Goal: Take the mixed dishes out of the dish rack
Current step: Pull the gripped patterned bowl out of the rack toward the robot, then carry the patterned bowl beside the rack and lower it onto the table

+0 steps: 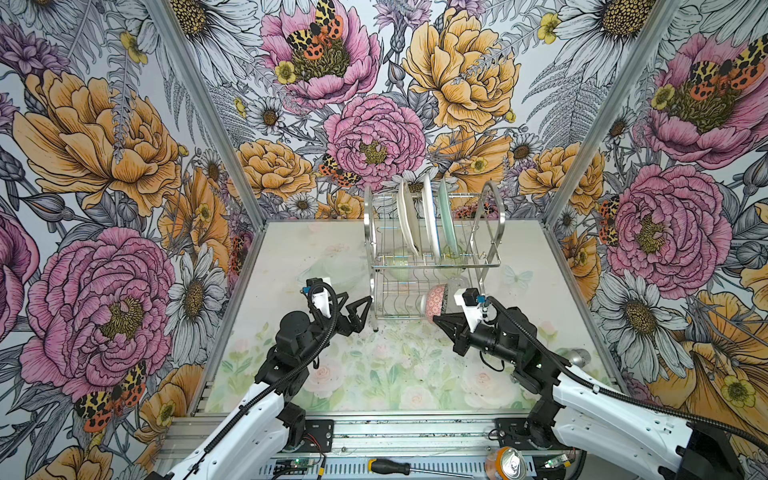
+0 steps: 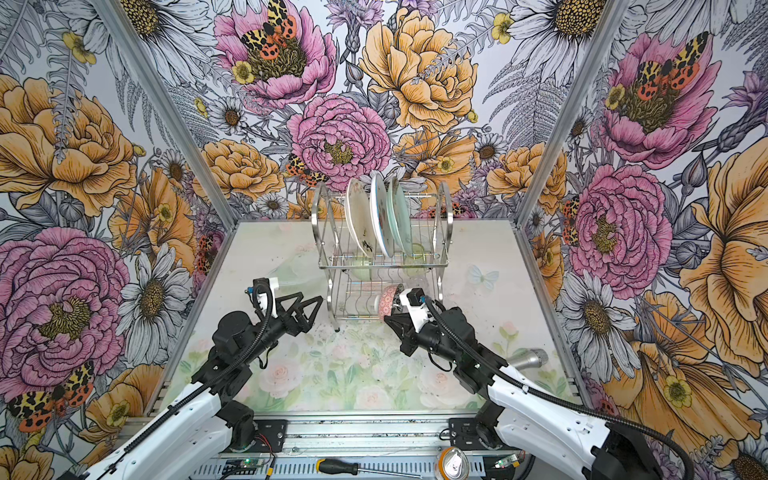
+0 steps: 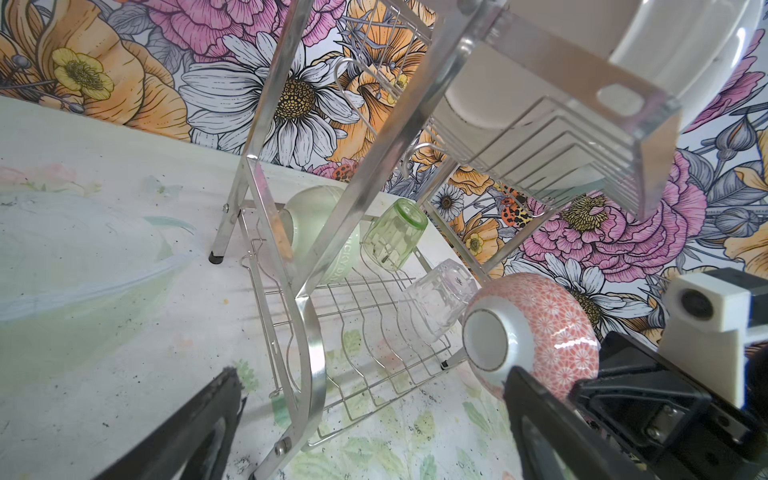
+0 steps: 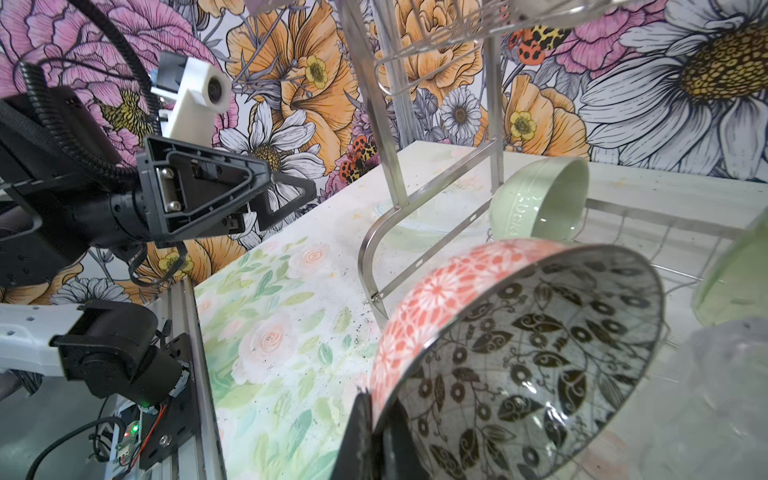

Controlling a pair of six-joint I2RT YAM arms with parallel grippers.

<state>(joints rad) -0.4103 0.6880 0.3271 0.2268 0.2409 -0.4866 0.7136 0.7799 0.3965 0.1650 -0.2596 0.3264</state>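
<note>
Only right wrist view shows bowl [image 4: 519, 374] interior | right pincer [image 4: 376, 432] clamps rim | left pincer [image 1: 365, 313] gapes beside rack [image 1: 415, 264]

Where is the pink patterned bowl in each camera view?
Top view: pink patterned bowl right of centre, at the dish rack's lower shelf.
Top view: bowl near centre, same spot.
Left wrist: bowl lower right, foot showing.
Right wrist: bowl lower right, inside showing.
Shared landmark: pale green bowl on that shelf.

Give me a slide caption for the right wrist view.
Right gripper pinching the rim of the pink-patterned bowl by the steel dish rack, left gripper open alongside.
</note>
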